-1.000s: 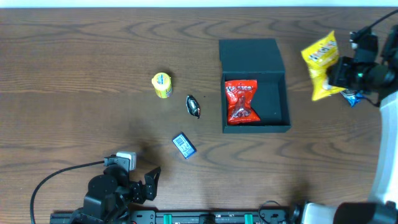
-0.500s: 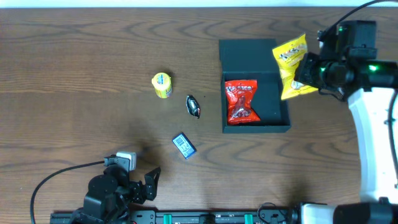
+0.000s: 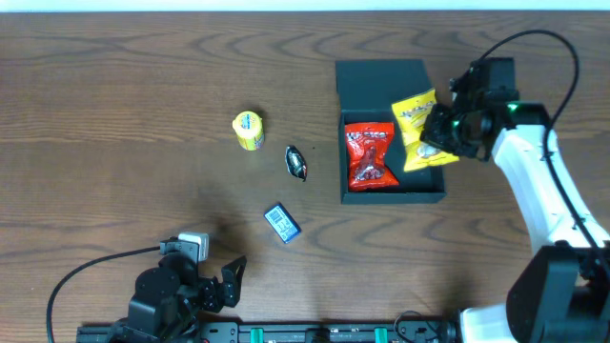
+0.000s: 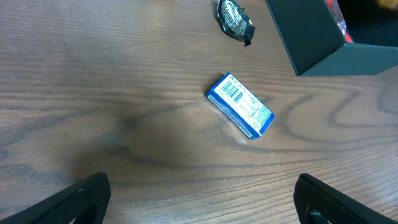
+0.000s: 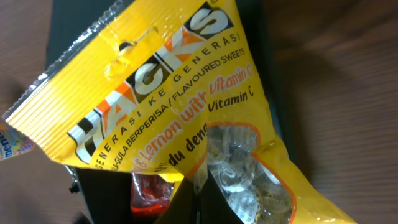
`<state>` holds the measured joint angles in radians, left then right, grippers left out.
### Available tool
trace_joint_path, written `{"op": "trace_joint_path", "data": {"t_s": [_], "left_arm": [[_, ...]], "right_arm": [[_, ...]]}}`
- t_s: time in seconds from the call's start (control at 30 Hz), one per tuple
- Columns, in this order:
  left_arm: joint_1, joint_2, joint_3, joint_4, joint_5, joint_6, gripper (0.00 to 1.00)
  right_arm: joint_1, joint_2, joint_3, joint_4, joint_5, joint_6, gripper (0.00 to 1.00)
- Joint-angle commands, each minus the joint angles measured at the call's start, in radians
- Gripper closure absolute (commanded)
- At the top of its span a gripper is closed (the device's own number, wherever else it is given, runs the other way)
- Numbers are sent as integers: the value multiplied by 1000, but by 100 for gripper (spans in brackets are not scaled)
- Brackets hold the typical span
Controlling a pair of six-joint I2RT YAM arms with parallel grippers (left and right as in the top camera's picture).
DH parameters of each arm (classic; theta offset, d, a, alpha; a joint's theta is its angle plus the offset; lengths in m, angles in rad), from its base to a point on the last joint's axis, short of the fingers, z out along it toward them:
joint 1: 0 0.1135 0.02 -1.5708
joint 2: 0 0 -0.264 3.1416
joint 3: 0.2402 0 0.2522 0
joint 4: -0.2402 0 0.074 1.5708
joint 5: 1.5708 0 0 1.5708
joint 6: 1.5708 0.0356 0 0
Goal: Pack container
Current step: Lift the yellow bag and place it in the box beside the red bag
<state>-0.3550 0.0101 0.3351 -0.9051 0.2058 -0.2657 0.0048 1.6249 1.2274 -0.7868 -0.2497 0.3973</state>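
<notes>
Now the right hand [image 3: 440, 133] has swung in from the worktop's right edge, bringing the crinkled yellow plastic sweet packet [image 3: 416, 126] with it; a second ago that packet hung outside the dark teal-green matte squarish container [image 3: 381, 84], and now it is over the right half of the open tray, beside the red foil snack packet [image 3: 370, 155] already lying inside; the second item looks ready for release, though whether it touches the tray floor I cannot tell. The right hand is closed on the packet's right side, pinching the plastic; it sits above the container's right wall. The container lies right of the worktop's middle, nearer the far edge, lid folded back. The left hand [image 4: 202, 202], at the near edge, gapes wide and holds nothing.
</notes>
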Motion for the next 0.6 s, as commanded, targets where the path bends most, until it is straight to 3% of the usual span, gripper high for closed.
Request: {"op": "trace_joint_path", "data": {"t_s": [0.0,0.57], "left_arm": [[3,-6,-8,1,-7,-1,5],[3,-6,-8,1,-7,-1,5]], "right_arm": [[20,3,-49,43,-8,63,99],[22,4,-188,182,15,104,99]]}}
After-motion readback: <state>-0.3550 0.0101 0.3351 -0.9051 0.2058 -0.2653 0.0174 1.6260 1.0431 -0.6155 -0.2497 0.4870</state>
